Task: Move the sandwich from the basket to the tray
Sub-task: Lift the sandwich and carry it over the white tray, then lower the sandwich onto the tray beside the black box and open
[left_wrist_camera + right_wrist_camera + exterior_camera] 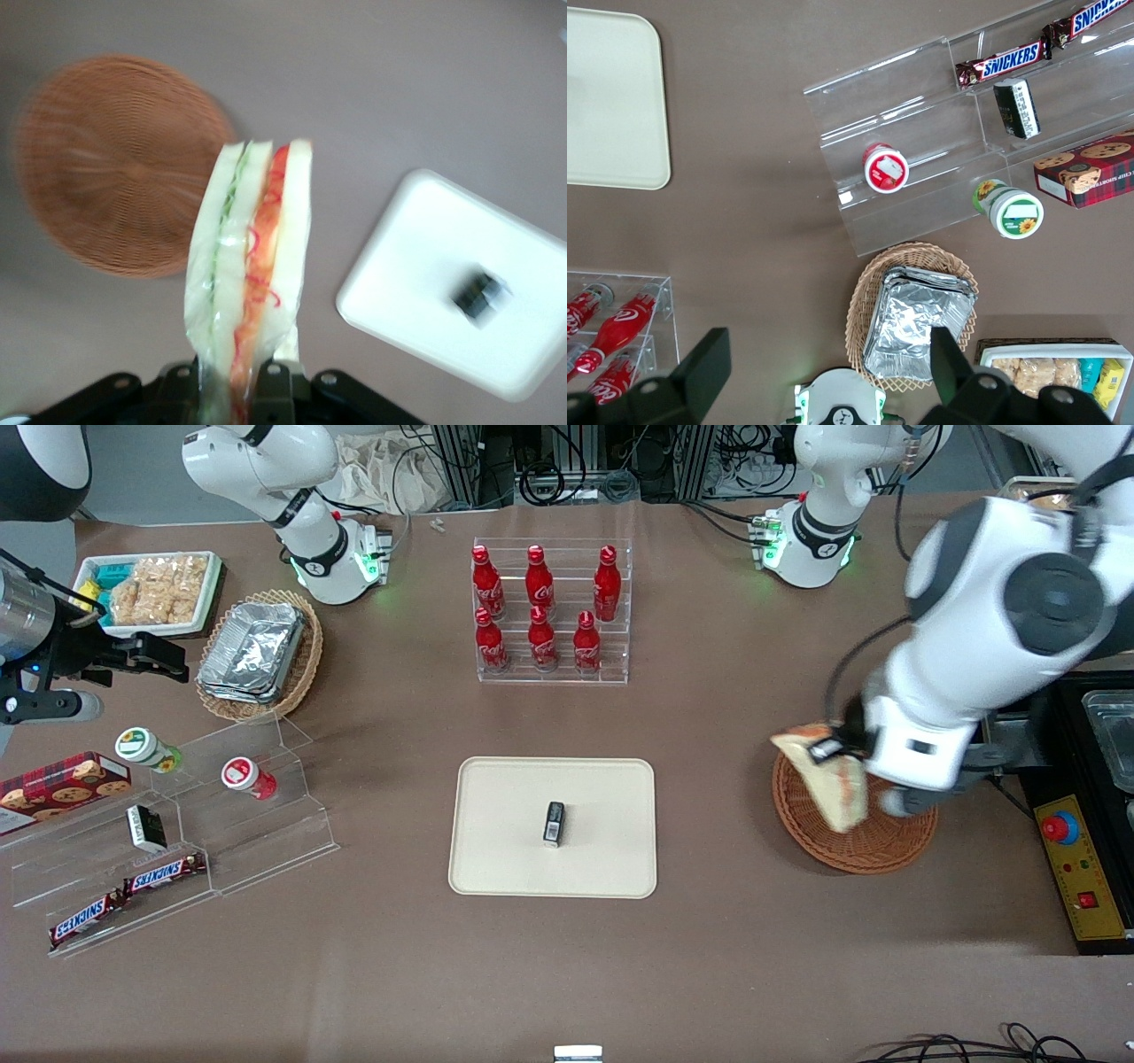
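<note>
In the front view, the working arm's bulky white wrist is covering most of the hand (837,746), so only a dark bit of it is showing where it is clamping the upper corner of the sandwich (833,779); the sandwich is hanging tilted over the basket (855,828), its pale wedge pointing down toward five o'clock with an orange-red strip along one edge, and whether its lower tip is touching the wicker is hard to tell. The arm is also hiding the basket's rim from about twelve to three o'clock. The tray (496,850) is lying flat on the brown tabletop (709,957), well apart from the basket toward the parked arm's end, and is carrying a small black box (554,823) near its middle. In the left wrist view, the hand (239,390) is being cut off at the frame edge, with only black finger bases showing as they are pinching the sandwich (252,266). The sandwich is showing its cut face: white bread slices with green filling in one seam and red shreds in the other, under clear wrap. The basket (115,164) is looking blurred and bare inside, at about ten o'clock from the sandwich, and the tray (416,266), overexposed to white, is sitting at about three o'clock. In the right wrist view, only two rounded corners of the tray (611,106) are appearing.
</note>
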Motion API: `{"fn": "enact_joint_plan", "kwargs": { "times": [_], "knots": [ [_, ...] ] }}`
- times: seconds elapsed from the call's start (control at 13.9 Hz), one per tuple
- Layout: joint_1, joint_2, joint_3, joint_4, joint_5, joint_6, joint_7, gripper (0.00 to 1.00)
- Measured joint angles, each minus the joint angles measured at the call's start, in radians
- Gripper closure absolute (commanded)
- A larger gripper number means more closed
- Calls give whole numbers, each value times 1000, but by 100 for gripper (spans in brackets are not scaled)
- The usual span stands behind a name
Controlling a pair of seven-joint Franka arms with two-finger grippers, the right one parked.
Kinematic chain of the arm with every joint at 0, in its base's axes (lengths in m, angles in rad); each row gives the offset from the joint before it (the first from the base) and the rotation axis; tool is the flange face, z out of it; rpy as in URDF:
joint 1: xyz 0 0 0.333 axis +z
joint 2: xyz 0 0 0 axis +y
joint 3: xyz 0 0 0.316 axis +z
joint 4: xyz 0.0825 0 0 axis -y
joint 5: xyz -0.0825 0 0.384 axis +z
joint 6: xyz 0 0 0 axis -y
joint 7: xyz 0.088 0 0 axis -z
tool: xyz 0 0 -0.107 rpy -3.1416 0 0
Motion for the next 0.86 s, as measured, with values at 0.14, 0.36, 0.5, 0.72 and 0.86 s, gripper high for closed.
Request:
{"fn": "enact_joint_plan", "kwargs": {
  "times": [0.14,0.36,0.5,0.72,0.86],
  "knots": [
    [-61,65,-40,-1,2,97,21,100],
    [-181,216,-41,-4,85,228,39,100],
    [-237,337,-40,1,169,317,62,100],
    [-259,489,-36,55,224,418,124,100],
    [-267,537,-32,83,281,418,137,100]
  ]
}}
